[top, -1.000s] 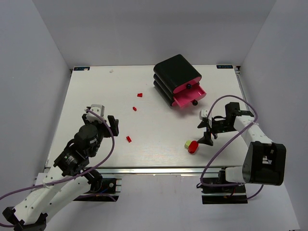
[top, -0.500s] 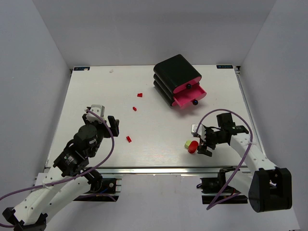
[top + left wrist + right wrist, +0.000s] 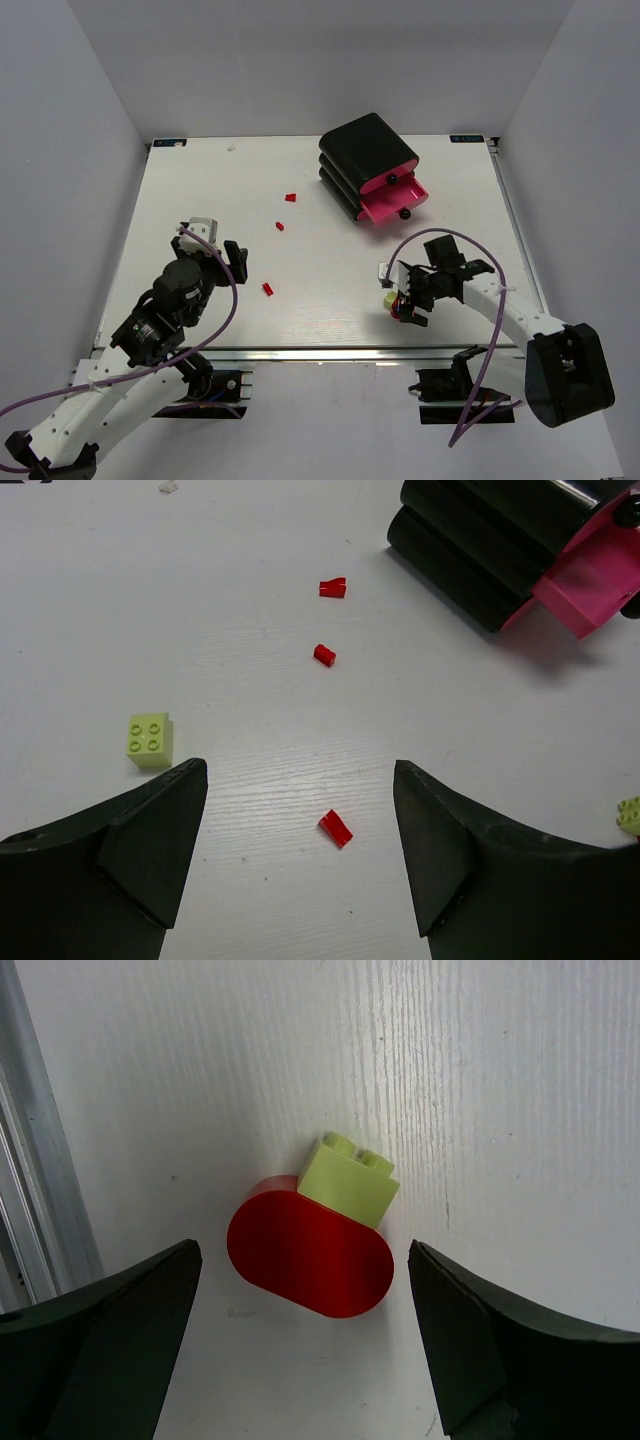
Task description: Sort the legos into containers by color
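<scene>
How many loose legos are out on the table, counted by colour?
Red legos: 4, three small pieces and one rounded piece.
Yellow-green legos: 2, one against the rounded piece, one seen only in the left wrist view.
Total: 6.

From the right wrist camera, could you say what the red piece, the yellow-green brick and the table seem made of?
Red piece: looks like smooth moulded plastic, evenly coloured with a soft sheen. Yellow-green brick: likely plastic too, matte, with moulded studs. Table: white wood or wood-look laminate, shown by fine grain lines; which is unclear.
</scene>
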Controlling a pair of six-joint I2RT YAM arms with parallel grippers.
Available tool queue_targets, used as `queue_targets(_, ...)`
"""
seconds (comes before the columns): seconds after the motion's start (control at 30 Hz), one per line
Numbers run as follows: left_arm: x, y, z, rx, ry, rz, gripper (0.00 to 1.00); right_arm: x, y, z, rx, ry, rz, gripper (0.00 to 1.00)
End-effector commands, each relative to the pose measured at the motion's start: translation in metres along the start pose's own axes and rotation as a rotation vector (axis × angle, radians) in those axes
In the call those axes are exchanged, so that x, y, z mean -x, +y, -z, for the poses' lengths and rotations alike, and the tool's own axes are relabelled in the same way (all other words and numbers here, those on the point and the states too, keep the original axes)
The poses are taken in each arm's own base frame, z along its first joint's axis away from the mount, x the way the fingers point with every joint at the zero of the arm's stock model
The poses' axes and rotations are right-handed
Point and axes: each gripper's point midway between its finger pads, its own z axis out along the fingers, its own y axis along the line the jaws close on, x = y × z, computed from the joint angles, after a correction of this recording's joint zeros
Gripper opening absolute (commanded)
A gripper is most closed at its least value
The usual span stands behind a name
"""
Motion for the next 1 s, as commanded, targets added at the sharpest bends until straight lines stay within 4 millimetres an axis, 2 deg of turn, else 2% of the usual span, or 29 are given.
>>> queue_targets(0.0,0.006,-0.001,0.001,-0.008,-0.016,0.006,0.85,0.000,-0.002,-0.007,-0.001,0.009,0.001,0.89)
queue_targets(0.2,0.005,-0.001,0.001,-0.008,-0.013,0.003,0.85,-0.003,-0.006,-0.017,-0.027,0.022,0.011,0.88)
queue_targets(0.4,0.005,-0.001,0.000,-0.008,-0.013,0.005,0.85,-0.009,-0.007,-0.023,-0.027,0.059,0.007,0.76)
queue_targets(0.5,0.004,-0.005,0.000,-0.026,-0.012,0.003,0.85,-0.009,-0.006,-0.023,-0.021,0.060,0.008,0.59)
queue_targets(0.53,0.004,-0.009,-0.001,-0.050,-0.013,-0.009,0.85,-0.009,-0.004,-0.023,-0.009,0.064,0.006,0.49)
queue_targets(0.57,0.006,-0.027,-0.001,-0.147,-0.017,-0.015,0.85,-0.009,-0.003,-0.022,-0.003,0.066,0.008,0.43)
queue_targets(0.6,0.002,-0.039,-0.001,-0.217,-0.009,-0.027,0.85,-0.007,-0.004,-0.022,0.001,0.063,0.024,0.33)
queue_targets(0.63,0.001,-0.050,-0.002,-0.274,-0.006,-0.039,0.85,-0.007,-0.003,-0.021,0.010,0.062,0.029,0.28)
queue_targets(0.67,-0.008,-0.071,-0.005,-0.367,0.036,-0.033,0.85,-0.005,-0.001,-0.019,0.017,0.057,0.039,0.26)
queue_targets(0.77,-0.032,-0.114,-0.009,-0.528,0.177,0.026,0.81,0.007,0.004,-0.013,0.043,0.002,0.102,0.18)
queue_targets(0.8,-0.048,-0.138,-0.013,-0.616,0.274,0.084,0.79,0.020,0.007,-0.009,0.054,-0.055,0.135,0.15)
queue_targets(0.83,-0.055,-0.151,-0.013,-0.668,0.321,0.119,0.77,0.029,0.006,-0.004,0.053,-0.083,0.188,0.13)
queue_targets(0.87,-0.049,-0.168,-0.014,-0.738,0.315,0.167,0.76,0.037,0.011,0.002,0.064,-0.111,0.216,0.12)
queue_targets(0.9,-0.058,-0.184,-0.011,-0.799,0.386,0.244,0.76,0.047,0.014,0.005,0.077,-0.155,0.240,0.07)
queue_targets(0.93,-0.066,-0.189,-0.011,-0.822,0.410,0.283,0.76,0.058,0.011,0.011,0.065,-0.185,0.271,0.05)
queue_targets(0.97,-0.053,-0.201,-0.010,-0.878,0.356,0.313,0.76,0.067,0.014,0.016,0.074,-0.218,0.305,0.01)
